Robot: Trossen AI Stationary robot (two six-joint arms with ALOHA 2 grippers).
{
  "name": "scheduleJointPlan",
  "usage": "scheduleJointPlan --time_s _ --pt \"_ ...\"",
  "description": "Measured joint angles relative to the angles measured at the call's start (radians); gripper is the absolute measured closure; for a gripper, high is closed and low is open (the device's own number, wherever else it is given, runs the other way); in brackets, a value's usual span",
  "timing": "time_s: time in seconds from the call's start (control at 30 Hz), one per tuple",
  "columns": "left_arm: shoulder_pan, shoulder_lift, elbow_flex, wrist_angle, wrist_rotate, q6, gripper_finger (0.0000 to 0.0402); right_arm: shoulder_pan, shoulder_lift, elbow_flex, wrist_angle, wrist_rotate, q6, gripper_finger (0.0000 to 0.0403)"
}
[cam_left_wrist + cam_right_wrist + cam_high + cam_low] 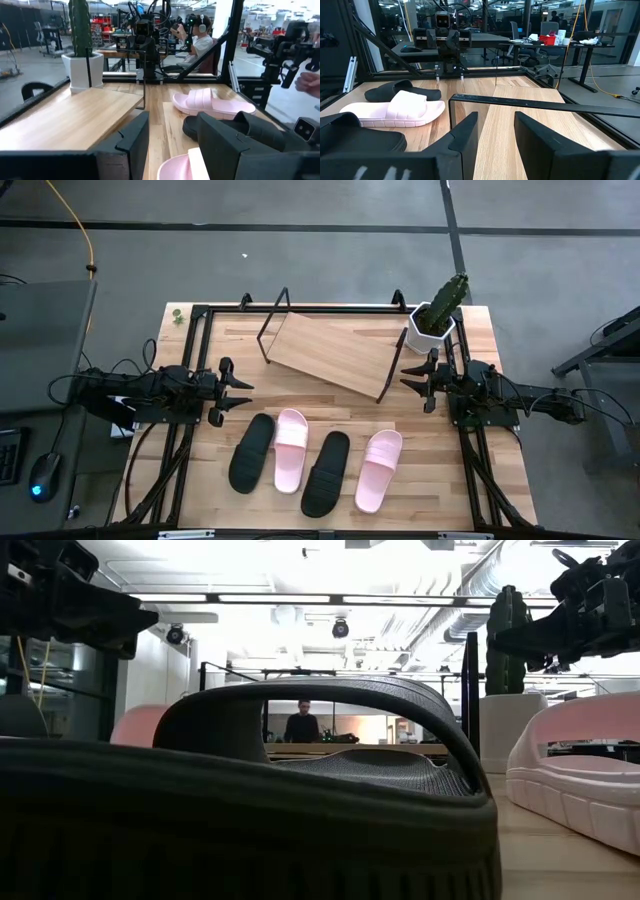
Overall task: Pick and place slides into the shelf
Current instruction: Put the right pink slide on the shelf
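Four slides lie sole-down in a row near the table's near edge: a black one (252, 452), a pale pink one (291, 449), a second black one (326, 472) and a second pink one (379, 470). The shelf (335, 352), a slanted wooden board in a thin black wire frame, stands at the far middle with nothing on it. My left gripper (240, 388) hovers level at the table's left, open, pointing toward the right. My right gripper (410, 374) hovers level at the right beside the shelf, open, pointing left. Nothing sits between either pair of fingers (132, 145) (465, 135).
A potted cactus (437, 312) in a white pot stands at the far right corner, close behind my right gripper. Black frame rails (200, 315) border the tabletop. Bare wood lies between the slides and the shelf. A person's hand (310, 82) shows beyond the table's near side.
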Motion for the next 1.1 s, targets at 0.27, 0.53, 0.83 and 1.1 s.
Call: scheduleJointPlan --time_s 0.27,0.53,0.83,1.1 --pt "0.0 0.0 0.0 -0.009 0.0 0.001 0.0252 0.0 0.0 0.0 0.0 0.0 0.0 0.0286" --pt "0.0 0.0 0.0 -0.009 0.0 0.002 0.0252 0.0 0.0 0.0 0.0 0.0 0.0 0.0286" --pt "0.0 0.0 0.0 -0.009 0.0 0.001 0.0252 0.0 0.0 0.0 0.0 0.0 0.0 0.0286" --pt "0.0 -0.001 0.0 0.006 0.0 0.003 0.0252 0.0 0.0 0.0 0.0 0.0 0.0 0.0286"
